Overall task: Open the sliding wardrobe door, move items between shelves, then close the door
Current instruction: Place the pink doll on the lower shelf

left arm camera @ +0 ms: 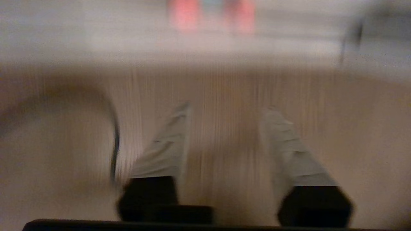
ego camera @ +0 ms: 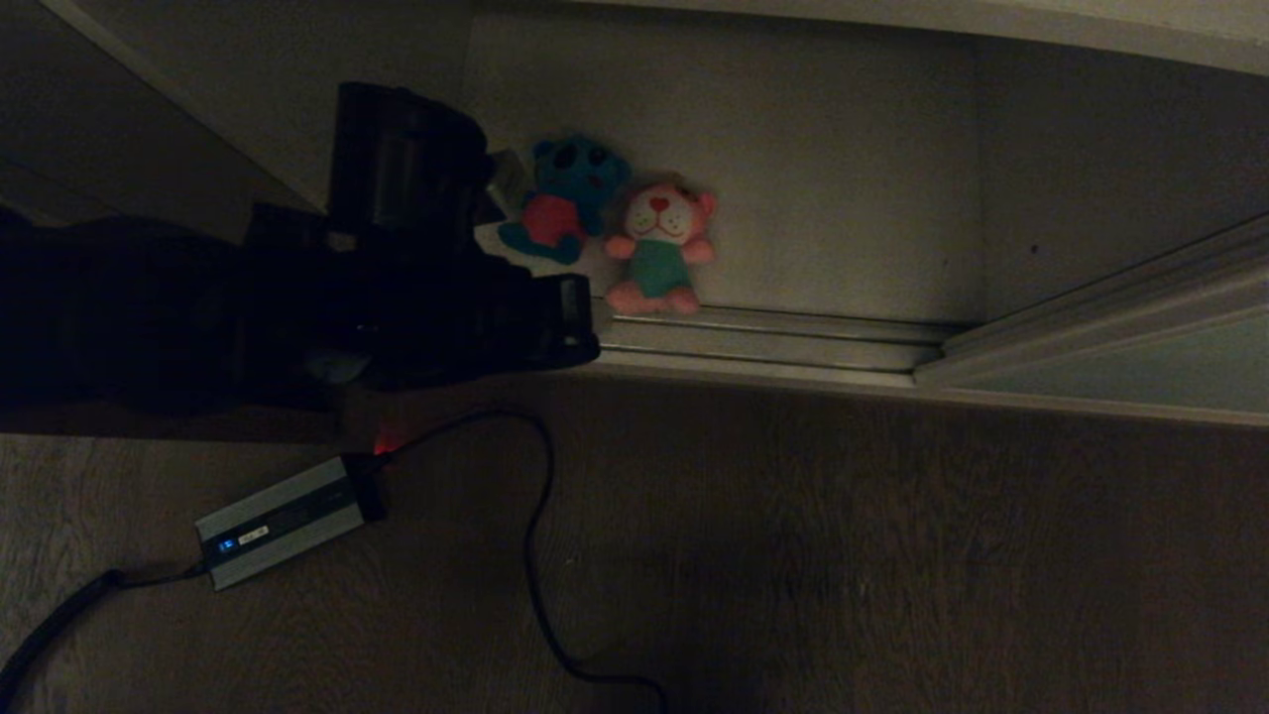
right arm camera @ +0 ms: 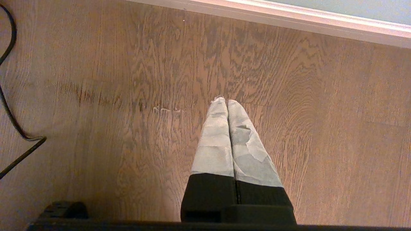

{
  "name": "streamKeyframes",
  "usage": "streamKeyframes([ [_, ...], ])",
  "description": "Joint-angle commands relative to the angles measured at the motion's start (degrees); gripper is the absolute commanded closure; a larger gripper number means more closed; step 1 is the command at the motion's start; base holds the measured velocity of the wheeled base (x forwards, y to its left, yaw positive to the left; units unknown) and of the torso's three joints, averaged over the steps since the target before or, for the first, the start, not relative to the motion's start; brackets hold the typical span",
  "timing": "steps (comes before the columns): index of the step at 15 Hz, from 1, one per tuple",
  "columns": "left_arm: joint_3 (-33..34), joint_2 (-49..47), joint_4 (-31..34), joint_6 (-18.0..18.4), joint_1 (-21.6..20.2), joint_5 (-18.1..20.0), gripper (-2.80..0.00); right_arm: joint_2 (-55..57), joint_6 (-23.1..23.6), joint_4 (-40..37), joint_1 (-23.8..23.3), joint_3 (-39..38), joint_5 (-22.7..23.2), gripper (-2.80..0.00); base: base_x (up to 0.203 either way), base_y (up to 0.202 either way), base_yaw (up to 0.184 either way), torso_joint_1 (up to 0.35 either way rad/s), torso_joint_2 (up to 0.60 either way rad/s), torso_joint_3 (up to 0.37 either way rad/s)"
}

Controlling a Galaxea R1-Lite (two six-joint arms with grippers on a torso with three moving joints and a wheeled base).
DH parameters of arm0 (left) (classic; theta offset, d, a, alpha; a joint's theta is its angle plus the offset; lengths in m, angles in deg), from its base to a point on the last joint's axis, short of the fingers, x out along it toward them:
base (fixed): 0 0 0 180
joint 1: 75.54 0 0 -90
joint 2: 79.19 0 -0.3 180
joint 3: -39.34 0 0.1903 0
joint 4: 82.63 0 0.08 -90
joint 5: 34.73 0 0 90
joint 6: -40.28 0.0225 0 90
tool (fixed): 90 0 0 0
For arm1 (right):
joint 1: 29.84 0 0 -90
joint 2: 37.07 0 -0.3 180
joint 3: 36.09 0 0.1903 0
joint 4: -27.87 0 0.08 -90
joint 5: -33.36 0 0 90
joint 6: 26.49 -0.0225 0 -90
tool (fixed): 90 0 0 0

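Note:
Two items sit on the off-white bottom shelf (ego camera: 843, 198) inside the wardrobe: a small teal plush toy (ego camera: 570, 198) with a red belly, and beside it a pink plush toy (ego camera: 659, 248) with a white face and teal belly, close to the front edge. The sliding wardrobe door (ego camera: 1140, 372) is pushed off to the right. My dark left arm (ego camera: 416, 297) reaches in from the left, in front of the toys. In the blurred left wrist view my left gripper (left arm camera: 228, 107) is open over the wooden floor with nothing between its fingers, and the pink toy (left arm camera: 184, 16) shows ahead. My right gripper (right arm camera: 226, 101) is shut and empty over the floor.
A ribbed metal floor track (ego camera: 773, 342) runs along the shelf's front. On the wooden floor lie a grey power adapter (ego camera: 288, 521) and its black cable (ego camera: 535, 555), which curves below my left arm. The door's pale frame (right arm camera: 289, 19) borders the floor near my right gripper.

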Motion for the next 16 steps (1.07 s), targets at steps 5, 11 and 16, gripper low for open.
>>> streamKeyframes([
  [5,17.4,25.9,16.7,0.3,-2.2,5.2,0.0,0.0,0.0,0.0,0.0,-0.2,0.0,0.0,0.0,0.0,0.0,0.0,0.0,0.0],
  [11,25.1,45.4,24.9,7.9,-17.6,11.5,0.0,0.0,0.0,0.0,0.0,-0.3,0.0,0.0,0.0,0.0,0.0,0.0,0.0,0.0],
  [16,26.2,61.1,32.6,15.0,-31.0,19.5,0.0,0.0,0.0,0.0,0.0,-0.2,0.0,0.0,0.0,0.0,0.0,0.0,0.0,0.0],
])
